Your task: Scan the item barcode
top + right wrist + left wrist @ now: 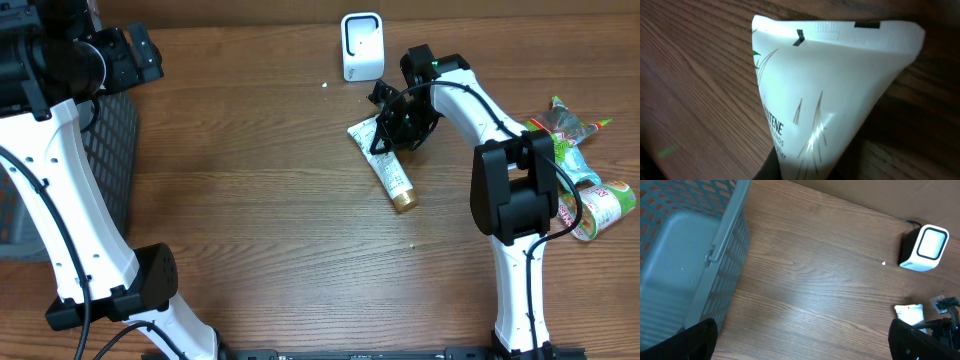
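white gold-capped tube (391, 176) lies near the white scanner (361, 45), crimped end toward it.

Setting: a robotics lab bench dressed as a shop checkout.

- Two white-and-black jointed arms rise from the near edge of a wood-grain table (260, 230): left arm (60, 210) and right arm (515, 200). Black cables run along both.
- A small white barcode scanner (361, 45) stands upright at the far edge, its rounded window facing the table.
- A grey plastic mesh shopping basket (118, 160) sits on the far left.
- Retail goods: a white tube (393, 180) printed PANTENE lies right of centre, and green printed packets (575, 128) are piled at the right edge.
- In the left wrist view, a plain tan surface shows beyond the far table edge.
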`<state>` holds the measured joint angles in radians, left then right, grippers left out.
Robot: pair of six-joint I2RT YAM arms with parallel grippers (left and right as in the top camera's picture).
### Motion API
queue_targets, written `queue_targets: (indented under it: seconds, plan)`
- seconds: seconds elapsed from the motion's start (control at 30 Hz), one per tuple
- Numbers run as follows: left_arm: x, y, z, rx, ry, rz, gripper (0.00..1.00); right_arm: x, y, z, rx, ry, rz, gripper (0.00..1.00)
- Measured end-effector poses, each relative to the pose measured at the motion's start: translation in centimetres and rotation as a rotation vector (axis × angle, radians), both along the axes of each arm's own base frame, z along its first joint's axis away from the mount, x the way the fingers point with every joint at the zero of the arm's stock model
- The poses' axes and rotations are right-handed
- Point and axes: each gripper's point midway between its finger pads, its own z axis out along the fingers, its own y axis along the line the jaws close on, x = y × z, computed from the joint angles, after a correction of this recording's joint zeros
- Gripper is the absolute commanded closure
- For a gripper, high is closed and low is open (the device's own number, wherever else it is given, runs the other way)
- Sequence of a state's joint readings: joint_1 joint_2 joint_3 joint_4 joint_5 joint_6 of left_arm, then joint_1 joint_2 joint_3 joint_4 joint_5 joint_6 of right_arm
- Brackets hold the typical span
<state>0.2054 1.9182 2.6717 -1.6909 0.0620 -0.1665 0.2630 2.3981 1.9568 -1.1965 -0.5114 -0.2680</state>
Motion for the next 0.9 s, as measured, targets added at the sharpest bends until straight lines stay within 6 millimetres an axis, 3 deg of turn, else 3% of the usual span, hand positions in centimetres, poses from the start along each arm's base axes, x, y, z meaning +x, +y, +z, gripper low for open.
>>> queue_targets:
  seconds: [0.2,0.3,0.4,0.63,0.73,0.9]
  plan:
    - [0.0,0.0,0.0,0.0,0.0,0.0,0.0,0.5,-0.5,1.1,-0.046,0.005,-0.022,0.96]
    - [0.0,0.0,0.0,0.0,0.0,0.0,0.0,3.2,-1.0,3.1,-0.119,-0.089,-0.076,0.96]
    - [0.0,0.0,0.0,0.0,0.0,0.0,0.0,7.3,-2.4,6.6,-0.279,-0.266,-0.196,0.96]
    - [0.0,0.0,0.0,0.0,0.0,0.0,0.0,11.5,-4.8,10.6,-0.63,-0.576,-0.405,0.96]
    - [0.0,0.0,0.0,0.0,0.0,0.0,0.0,13.3,-4.9,12.7,-0.719,-0.73,-0.486,0.96]
    - [0.0,0.0,0.0,0.0,0.0,0.0,0.0,16.5,-3.4,16.7,-0.723,-0.967,-0.579,0.96]
